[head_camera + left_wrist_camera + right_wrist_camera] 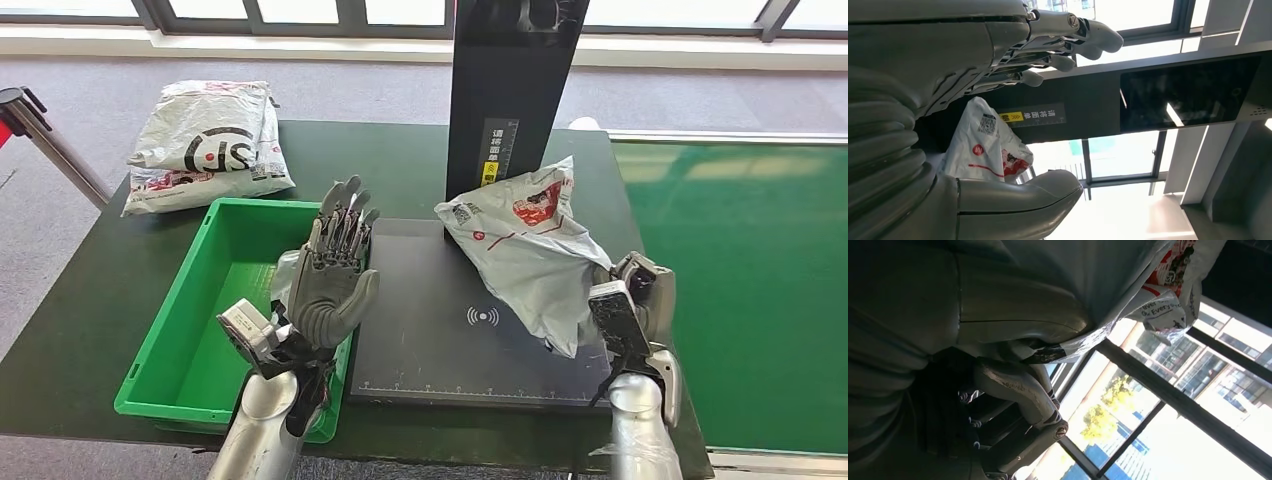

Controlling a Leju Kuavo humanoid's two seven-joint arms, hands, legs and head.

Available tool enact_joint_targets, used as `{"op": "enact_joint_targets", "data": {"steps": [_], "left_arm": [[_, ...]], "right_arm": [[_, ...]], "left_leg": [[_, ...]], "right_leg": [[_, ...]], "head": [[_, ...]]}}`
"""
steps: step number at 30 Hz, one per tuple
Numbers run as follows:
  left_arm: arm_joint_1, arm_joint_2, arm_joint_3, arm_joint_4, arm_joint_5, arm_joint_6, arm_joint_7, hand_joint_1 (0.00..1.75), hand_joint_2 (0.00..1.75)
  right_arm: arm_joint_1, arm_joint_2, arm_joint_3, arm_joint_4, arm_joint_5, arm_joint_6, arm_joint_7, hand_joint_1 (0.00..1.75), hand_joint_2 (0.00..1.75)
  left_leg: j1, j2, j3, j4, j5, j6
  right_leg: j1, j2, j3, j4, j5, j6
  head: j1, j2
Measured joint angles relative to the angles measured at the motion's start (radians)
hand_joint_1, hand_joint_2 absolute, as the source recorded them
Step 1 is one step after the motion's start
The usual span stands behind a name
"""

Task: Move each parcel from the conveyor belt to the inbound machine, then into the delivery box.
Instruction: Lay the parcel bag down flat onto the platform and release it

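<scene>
Dark green, the surface (pixel 90 300) carries a green delivery box (pixel 190 330) on its left part and the black inbound machine (pixel 430 330) at its centre, with the green conveyor belt (pixel 760 290) along the right. From the head view you see the whole layout, including two stacked parcels (pixel 205 140) lying on the surface beyond the delivery box. The left wrist view adds the dark screen (pixel 1188 92) on the machine's upright column, and the right wrist view shows the thumb pressing the bag's film against the fingers. Your right hand (pixel 630 300) holds the grey parcel (pixel 530 250) by its near lower end; the bag rises from the hand, tilted, over the right part of the machine's platform, close to the column. It is a crumpled grey plastic mailer with red printing and a label. Your left hand (pixel 335 270) stands upright over the delivery box's right wall, fingers spread and holding nothing.
</scene>
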Motion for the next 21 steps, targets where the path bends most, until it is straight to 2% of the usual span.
{"op": "enact_joint_targets", "data": {"steps": [5,6,7,9,10,11,14,21], "left_arm": [[0.001,0.000,0.000,0.000,-0.005,0.015,0.000,0.00,1.75],[0.001,0.000,0.000,0.000,-0.006,0.017,0.000,0.00,1.75],[0.001,0.000,0.000,0.000,-0.006,0.020,0.000,0.00,1.75],[0.001,0.000,0.000,0.000,-0.006,0.023,0.000,0.00,1.75],[0.001,0.000,0.000,0.000,-0.005,0.024,0.000,0.00,1.75],[0.001,0.000,0.000,0.000,-0.005,0.025,0.000,0.00,1.75],[0.001,0.000,0.000,0.000,-0.002,0.029,0.000,0.00,1.75],[-0.001,0.000,0.000,0.008,0.001,0.038,0.000,0.00,1.75]], "right_arm": [[0.000,-0.007,0.053,0.038,-0.011,0.044,0.002,1.75,1.75],[0.000,-0.009,0.061,0.044,-0.011,0.050,0.003,1.58,1.75],[0.000,-0.011,0.067,0.050,-0.009,0.056,0.005,1.14,1.75],[-0.001,-0.017,0.080,0.063,0.006,0.077,0.020,0.27,0.87],[-0.002,-0.021,0.087,0.072,0.020,0.087,0.031,0.00,0.44],[-0.003,-0.026,0.096,0.083,0.036,0.096,0.044,0.00,0.00],[-0.011,-0.038,0.119,0.120,0.061,0.104,0.064,0.00,0.00],[-0.037,-0.056,0.145,0.184,0.023,0.166,0.013,0.00,0.00]], "left_leg": [[0.000,0.000,0.000,0.000,0.000,0.000],[0.000,0.000,0.000,0.000,0.000,0.000],[0.000,0.000,0.000,0.000,0.000,0.000],[0.000,0.000,0.000,0.000,0.000,0.000],[0.000,0.000,0.000,0.000,0.000,0.000],[0.000,0.000,0.000,0.000,0.000,0.000],[0.000,0.000,0.000,0.000,0.000,0.000],[0.000,0.000,0.000,0.000,0.000,0.000]], "right_leg": [[0.000,0.000,0.000,0.000,0.000,0.000],[0.000,0.000,0.000,0.000,0.000,0.000],[0.000,0.000,0.000,0.000,0.000,0.000],[0.000,0.000,0.000,0.000,0.000,0.000],[0.000,0.000,0.000,0.000,0.000,0.000],[0.000,0.000,0.000,0.000,0.000,0.000],[0.000,0.000,0.000,0.000,0.000,0.000],[0.000,0.000,0.000,0.000,0.000,0.000]], "head": [[0.000,0.000],[0.000,0.000],[0.000,0.000],[0.000,0.000],[0.000,0.000],[0.000,0.000],[0.000,0.000],[0.000,0.000]]}}
